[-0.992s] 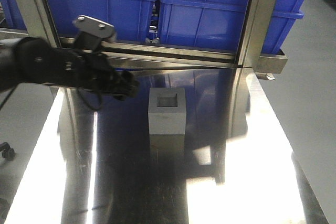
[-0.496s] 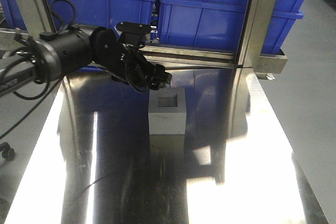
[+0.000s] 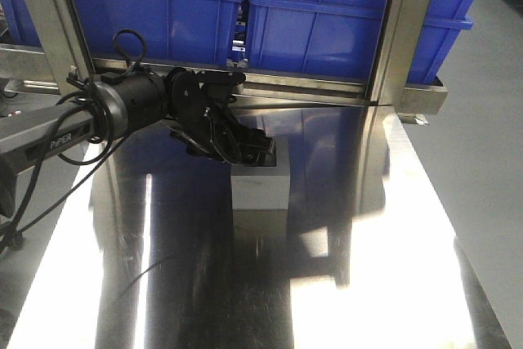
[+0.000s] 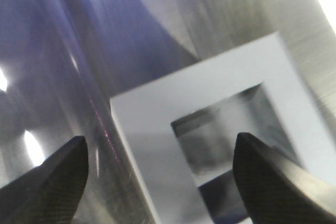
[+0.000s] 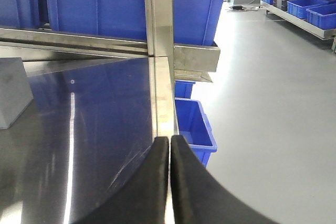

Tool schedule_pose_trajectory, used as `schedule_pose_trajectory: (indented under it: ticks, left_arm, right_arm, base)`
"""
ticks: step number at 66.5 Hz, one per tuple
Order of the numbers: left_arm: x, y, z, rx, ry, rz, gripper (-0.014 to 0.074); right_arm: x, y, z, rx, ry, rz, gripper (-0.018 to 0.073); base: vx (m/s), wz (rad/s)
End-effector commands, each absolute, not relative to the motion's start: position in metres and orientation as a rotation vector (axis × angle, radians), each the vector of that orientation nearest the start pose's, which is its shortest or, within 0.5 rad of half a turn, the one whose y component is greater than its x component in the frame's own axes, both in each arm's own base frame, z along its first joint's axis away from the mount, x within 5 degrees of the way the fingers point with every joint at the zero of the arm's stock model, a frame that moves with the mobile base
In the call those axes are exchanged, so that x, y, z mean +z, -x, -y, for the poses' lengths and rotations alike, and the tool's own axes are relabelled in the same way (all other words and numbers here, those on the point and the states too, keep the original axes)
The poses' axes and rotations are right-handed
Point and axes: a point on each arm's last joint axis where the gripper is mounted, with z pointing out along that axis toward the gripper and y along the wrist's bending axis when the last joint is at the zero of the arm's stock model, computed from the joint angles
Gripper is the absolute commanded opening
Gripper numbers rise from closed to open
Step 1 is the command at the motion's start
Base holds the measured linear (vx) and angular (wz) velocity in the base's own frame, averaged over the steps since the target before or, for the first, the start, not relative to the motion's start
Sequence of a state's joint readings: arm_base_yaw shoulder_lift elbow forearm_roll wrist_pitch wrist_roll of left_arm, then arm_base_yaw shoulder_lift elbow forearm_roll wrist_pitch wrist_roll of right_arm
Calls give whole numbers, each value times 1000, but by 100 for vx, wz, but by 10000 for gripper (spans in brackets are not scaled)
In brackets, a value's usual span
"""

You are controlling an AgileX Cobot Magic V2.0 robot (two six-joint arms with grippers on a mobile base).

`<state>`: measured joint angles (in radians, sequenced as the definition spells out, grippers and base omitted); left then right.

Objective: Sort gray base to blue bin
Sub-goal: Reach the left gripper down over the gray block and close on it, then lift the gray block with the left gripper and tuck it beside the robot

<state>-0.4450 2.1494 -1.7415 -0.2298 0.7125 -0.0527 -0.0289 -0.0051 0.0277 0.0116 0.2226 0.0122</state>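
I'm on the grasp approach: left tool (image 4: 160, 179) spread just above the small matte gray cube-shaped base (image 3: 261, 190). Next I'd lower and pinch it.

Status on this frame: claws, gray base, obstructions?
Left claw open over gray base. Right claw shut, clear. Base on steel table, recess up, ungripped. Nothing blocking.

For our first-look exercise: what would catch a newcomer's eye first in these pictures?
The black left gripper, open, hangs over the gray base near the middle of the shiny steel table. Behind them, bright blue bins sit on a metal frame along the table's far edge.
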Motion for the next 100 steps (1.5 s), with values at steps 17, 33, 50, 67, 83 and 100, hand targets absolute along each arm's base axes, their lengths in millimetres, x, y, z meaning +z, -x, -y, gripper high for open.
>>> schedule_pose_trajectory:
  ticks: [17, 33, 50, 67, 83, 100]
  left_arm:
    - [229, -426, 221, -472, -325, -2560, 548]
    - [226, -422, 220, -464, -343, -2614, 247]
    - [226, -422, 220, -464, -342, -2609, -8]
    - [249, -424, 222, -488, -321, -2473, -4]
    - [313, -407, 230, -505, -361, -2221, 4]
    - [380, -377, 229, -536, -384, -1997, 4]
  right_arm:
    - [189, -58, 2, -18, -32, -1676, -5]
    - [189, -58, 2, -18, -32, -1676, -5]
    - [189, -58, 2, -18, -32, -1676, -5]
    - [189, -58, 2, -18, -32, -1676, -5]
    - [189, -58, 2, -18, -32, -1676, -5]
    - [189, -58, 2, -18, -32, -1676, -5]
  base:
    - [0, 0]
    - [0, 0]
    - [0, 0]
    - [0, 0]
    - [0, 0]
    - [0, 0]
